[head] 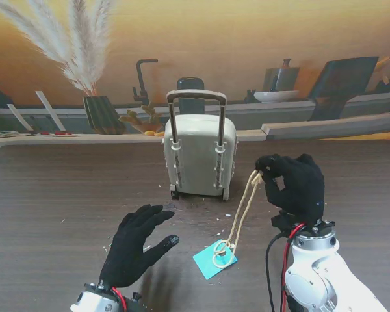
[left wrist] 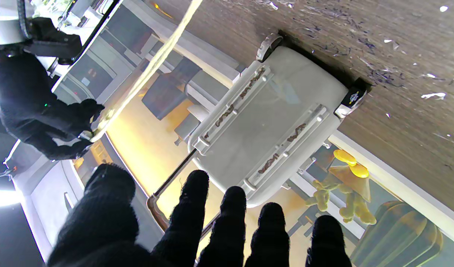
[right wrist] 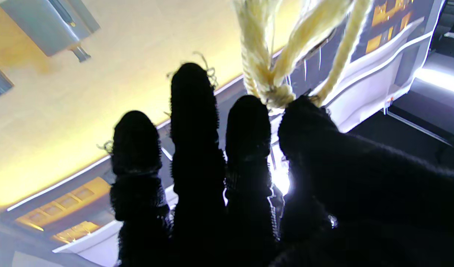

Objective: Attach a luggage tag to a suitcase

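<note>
The right hand [head: 295, 187] pinches the tag's cord [head: 242, 214] high, ready to loop it over the suitcase [head: 199, 155] handle; the left hand [head: 135, 244] hovers open and empty.

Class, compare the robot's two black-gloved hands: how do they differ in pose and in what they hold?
The right hand is raised, fingertips pinched on the cream cord of the turquoise paper tag; the left hand holds nothing. The right hand's fingers curl; the left hand's spread flat, well above the dark wooden table. Both wear black gloves.
</note>
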`<state>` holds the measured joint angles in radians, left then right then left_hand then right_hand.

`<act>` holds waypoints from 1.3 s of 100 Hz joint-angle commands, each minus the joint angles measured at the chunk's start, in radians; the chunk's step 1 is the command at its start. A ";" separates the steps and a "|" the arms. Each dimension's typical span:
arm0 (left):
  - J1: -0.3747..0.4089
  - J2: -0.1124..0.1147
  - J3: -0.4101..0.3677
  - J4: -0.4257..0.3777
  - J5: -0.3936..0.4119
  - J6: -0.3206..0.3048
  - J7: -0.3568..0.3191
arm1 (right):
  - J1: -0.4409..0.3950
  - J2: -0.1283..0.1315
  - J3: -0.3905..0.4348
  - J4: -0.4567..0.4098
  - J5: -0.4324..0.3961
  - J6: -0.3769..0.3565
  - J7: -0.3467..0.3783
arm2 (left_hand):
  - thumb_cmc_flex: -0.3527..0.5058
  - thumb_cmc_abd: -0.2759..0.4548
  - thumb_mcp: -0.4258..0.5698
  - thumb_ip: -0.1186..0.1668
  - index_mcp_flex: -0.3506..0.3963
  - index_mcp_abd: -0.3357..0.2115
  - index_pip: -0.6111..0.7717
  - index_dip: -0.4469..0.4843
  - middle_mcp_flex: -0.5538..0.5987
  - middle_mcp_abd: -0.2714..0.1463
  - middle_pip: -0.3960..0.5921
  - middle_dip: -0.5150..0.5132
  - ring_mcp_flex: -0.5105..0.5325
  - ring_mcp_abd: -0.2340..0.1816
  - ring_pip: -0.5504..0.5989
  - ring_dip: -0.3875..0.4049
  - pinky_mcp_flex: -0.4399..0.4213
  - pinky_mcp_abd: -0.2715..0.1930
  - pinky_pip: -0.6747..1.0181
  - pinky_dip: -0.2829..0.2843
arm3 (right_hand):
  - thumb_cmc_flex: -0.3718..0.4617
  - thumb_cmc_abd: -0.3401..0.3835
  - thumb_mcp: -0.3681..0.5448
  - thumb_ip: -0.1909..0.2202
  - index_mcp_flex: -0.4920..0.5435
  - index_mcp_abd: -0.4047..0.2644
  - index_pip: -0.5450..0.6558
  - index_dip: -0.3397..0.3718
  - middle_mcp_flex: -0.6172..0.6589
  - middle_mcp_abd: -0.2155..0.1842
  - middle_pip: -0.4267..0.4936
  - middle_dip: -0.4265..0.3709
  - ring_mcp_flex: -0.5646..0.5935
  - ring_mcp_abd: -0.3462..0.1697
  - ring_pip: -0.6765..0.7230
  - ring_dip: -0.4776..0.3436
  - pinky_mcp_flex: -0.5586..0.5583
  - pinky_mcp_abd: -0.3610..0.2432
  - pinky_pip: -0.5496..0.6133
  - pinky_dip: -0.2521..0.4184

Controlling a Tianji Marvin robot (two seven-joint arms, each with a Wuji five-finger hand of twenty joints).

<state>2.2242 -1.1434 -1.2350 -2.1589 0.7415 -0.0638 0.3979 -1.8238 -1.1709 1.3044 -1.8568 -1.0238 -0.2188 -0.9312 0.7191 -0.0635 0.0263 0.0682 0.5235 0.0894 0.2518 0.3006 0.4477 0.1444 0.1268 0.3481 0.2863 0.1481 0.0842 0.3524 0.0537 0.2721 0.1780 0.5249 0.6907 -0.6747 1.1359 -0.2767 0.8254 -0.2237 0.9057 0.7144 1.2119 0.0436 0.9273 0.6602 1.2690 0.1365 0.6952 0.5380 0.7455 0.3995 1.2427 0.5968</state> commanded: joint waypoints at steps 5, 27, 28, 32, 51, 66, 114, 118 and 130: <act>-0.006 -0.002 0.002 -0.001 -0.002 0.002 -0.019 | 0.032 -0.005 0.000 -0.040 -0.007 -0.009 -0.020 | -0.001 0.027 -0.030 -0.002 0.007 -0.039 0.001 0.015 0.011 0.011 -0.002 -0.010 0.033 0.001 0.000 -0.022 0.010 -0.034 -0.012 0.007 | 0.026 0.009 0.041 -0.002 0.088 -0.029 0.121 0.034 0.038 0.011 -0.009 0.019 0.035 -0.008 0.021 0.015 0.011 0.023 0.023 0.012; -0.060 -0.004 0.017 0.041 -0.033 0.011 -0.035 | 0.057 -0.004 0.001 -0.100 -0.025 -0.007 -0.026 | -0.006 0.021 -0.031 0.000 -0.051 -0.038 -0.022 0.004 0.016 0.009 0.004 -0.005 0.062 0.022 0.021 -0.007 0.042 -0.012 0.011 0.023 | 0.024 0.009 0.045 -0.005 0.091 -0.032 0.119 0.028 0.043 0.014 -0.014 0.024 0.034 -0.008 0.030 0.016 0.013 0.025 0.022 0.010; -0.064 -0.004 0.018 0.044 -0.035 0.012 -0.036 | 0.058 -0.004 0.001 -0.103 -0.026 -0.007 -0.025 | -0.006 0.019 -0.031 0.000 -0.057 -0.038 -0.025 0.003 0.013 0.008 0.004 -0.005 0.061 0.025 0.022 -0.006 0.042 -0.012 0.012 0.024 | 0.023 0.009 0.045 -0.005 0.091 -0.031 0.119 0.027 0.043 0.013 -0.014 0.024 0.034 -0.008 0.030 0.016 0.013 0.025 0.022 0.010; -0.079 -0.004 0.023 0.054 -0.046 0.016 -0.046 | 0.063 -0.004 0.002 -0.116 -0.029 -0.005 -0.020 | -0.011 0.016 -0.033 0.000 -0.086 -0.036 -0.038 -0.003 0.003 0.007 0.003 -0.004 0.059 0.029 0.025 -0.002 0.042 -0.011 0.016 0.028 | 0.024 0.009 0.044 -0.005 0.091 -0.030 0.119 0.027 0.044 0.014 -0.015 0.024 0.034 -0.008 0.030 0.015 0.013 0.026 0.021 0.010; -0.176 -0.005 0.065 0.131 -0.075 0.016 -0.064 | 0.080 0.002 0.008 -0.163 -0.042 0.000 0.019 | -0.057 -0.043 -0.033 0.000 -0.225 -0.020 -0.102 -0.039 -0.070 -0.042 0.004 0.002 0.042 0.013 0.036 0.022 0.034 -0.021 0.031 0.057 | 0.027 0.013 0.041 -0.005 0.088 -0.028 0.117 0.023 0.042 0.012 -0.019 0.025 0.033 -0.008 0.027 0.013 0.013 0.025 0.021 0.009; -0.280 -0.016 0.129 0.214 -0.119 -0.011 -0.042 | 0.083 0.005 0.006 -0.179 -0.049 0.001 0.036 | -0.080 -0.098 -0.038 -0.005 -0.229 -0.028 -0.101 -0.044 -0.077 -0.061 0.016 0.007 0.040 0.002 0.042 0.031 0.037 -0.025 0.036 0.069 | 0.028 0.014 0.037 -0.004 0.089 -0.028 0.116 0.018 0.042 0.011 -0.021 0.027 0.033 -0.007 0.025 0.011 0.011 0.025 0.019 0.008; -0.489 -0.030 0.288 0.345 -0.184 -0.022 -0.073 | 0.084 0.011 -0.014 -0.192 -0.062 -0.005 0.061 | 0.072 -0.159 0.064 0.012 -0.074 -0.042 -0.005 -0.027 0.019 -0.055 0.070 0.016 0.099 0.012 0.096 0.052 0.079 -0.003 0.049 0.089 | 0.030 0.014 0.036 -0.002 0.089 -0.028 0.119 0.011 0.045 0.014 -0.025 0.029 0.033 -0.006 0.026 0.011 0.010 0.025 0.018 0.007; -0.499 -0.029 0.294 0.351 -0.190 -0.021 -0.083 | 0.082 0.011 -0.016 -0.192 -0.063 -0.006 0.062 | 0.102 -0.171 0.086 0.019 -0.068 -0.045 0.004 -0.025 0.022 -0.053 0.072 0.016 0.100 0.011 0.102 0.054 0.081 -0.003 0.050 0.090 | 0.030 0.015 0.036 -0.002 0.088 -0.027 0.119 0.010 0.045 0.013 -0.025 0.030 0.033 -0.006 0.026 0.011 0.010 0.026 0.018 0.007; -0.529 -0.029 0.317 0.373 -0.197 -0.015 -0.102 | 0.080 0.012 -0.022 -0.192 -0.066 -0.007 0.059 | 0.123 -0.188 0.120 0.027 -0.067 -0.047 0.016 -0.025 0.023 -0.056 0.074 0.015 0.100 0.010 0.112 0.055 0.083 -0.004 0.050 0.092 | 0.030 0.015 0.036 -0.002 0.088 -0.028 0.119 0.009 0.044 0.013 -0.026 0.030 0.033 -0.005 0.025 0.010 0.010 0.026 0.018 0.007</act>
<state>1.7092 -1.1695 -0.9271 -1.7935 0.5408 -0.0858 0.3144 -1.7406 -1.1623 1.2855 -2.0404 -1.0851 -0.2215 -0.8825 0.8218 -0.2241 0.1178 0.0719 0.4249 0.0900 0.2589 0.2754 0.4581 0.1170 0.1888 0.3481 0.3786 0.1721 0.1720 0.3813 0.1321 0.2756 0.2186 0.5966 0.6902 -0.6850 1.1461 -0.2769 0.8306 -0.2236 0.9057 0.7133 1.2237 0.0440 0.9141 0.6708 1.2694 0.1364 0.7081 0.5381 0.7537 0.4003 1.2437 0.5968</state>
